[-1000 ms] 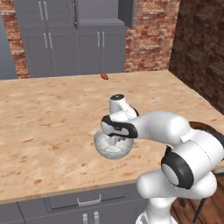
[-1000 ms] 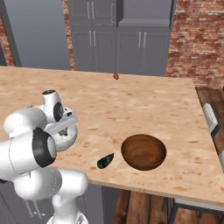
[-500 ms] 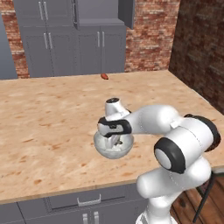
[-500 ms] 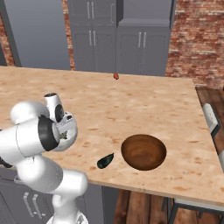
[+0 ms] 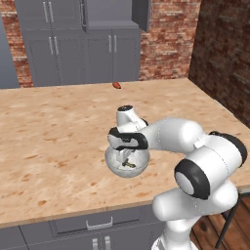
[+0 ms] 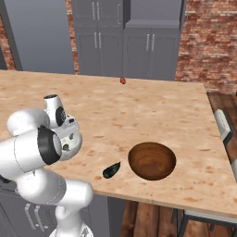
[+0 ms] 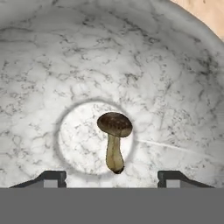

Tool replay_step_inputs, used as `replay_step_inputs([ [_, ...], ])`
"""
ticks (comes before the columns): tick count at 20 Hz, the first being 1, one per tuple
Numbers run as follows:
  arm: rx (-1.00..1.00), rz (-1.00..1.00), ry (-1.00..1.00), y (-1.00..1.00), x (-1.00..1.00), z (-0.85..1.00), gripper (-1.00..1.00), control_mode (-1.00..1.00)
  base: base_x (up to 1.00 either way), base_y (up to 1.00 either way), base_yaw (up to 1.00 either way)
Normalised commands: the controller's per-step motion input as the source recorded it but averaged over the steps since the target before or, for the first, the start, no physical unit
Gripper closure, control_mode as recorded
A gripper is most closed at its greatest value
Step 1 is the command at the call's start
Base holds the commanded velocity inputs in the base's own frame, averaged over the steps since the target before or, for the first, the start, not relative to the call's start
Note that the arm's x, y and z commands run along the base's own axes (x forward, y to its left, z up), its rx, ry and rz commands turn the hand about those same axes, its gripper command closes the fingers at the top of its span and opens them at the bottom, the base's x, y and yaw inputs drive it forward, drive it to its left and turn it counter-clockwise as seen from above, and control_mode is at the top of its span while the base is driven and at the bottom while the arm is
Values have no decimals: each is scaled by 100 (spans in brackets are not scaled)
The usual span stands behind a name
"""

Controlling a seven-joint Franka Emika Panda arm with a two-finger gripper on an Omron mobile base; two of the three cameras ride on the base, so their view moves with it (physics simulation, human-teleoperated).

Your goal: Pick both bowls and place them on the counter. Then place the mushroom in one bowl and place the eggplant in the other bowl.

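Note:
The grey-white speckled bowl [image 5: 116, 168] stands on the tan counter [image 5: 49, 132] near its front edge. My gripper [image 5: 126, 154] reaches down into it from above, open, fingertips [image 7: 51, 176] far apart. The mushroom [image 7: 114, 136], brown cap on a pale stalk, lies loose on the bowl's floor [image 7: 83, 144] between the fingers, touching neither. In the right base view the speckled bowl [image 6: 74, 144] is half hidden behind my arm. The glossy brown wooden bowl [image 6: 152, 160] sits to its right, with nothing in it. The blackish-green eggplant [image 6: 111, 171] lies on the counter just left of the wooden bowl.
A small reddish-brown nub [image 5: 116, 85] lies at the counter's far edge. Dark grey cupboards [image 5: 83, 44] and a brick wall [image 5: 168, 34] stand behind. The counter's right edge drops off beside a chair [image 6: 224, 129].
The gripper has gone from shut to open inside the speckled bowl, and the mushroom now lies free on the bowl's bottom. The hand has risen slightly.

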Motion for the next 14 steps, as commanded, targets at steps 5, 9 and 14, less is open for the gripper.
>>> replay_step_inputs([
  [5, 0, -10, -10, -8, -31, 88, -100, -100, 0, 0, 0],
  [9, 0, -24, -13, -40, -29, 64, -100, -100, 0, 0, 0],
  [14, 0, -35, -2, -62, -19, 34, -100, -100, 0, 0, 0],
])
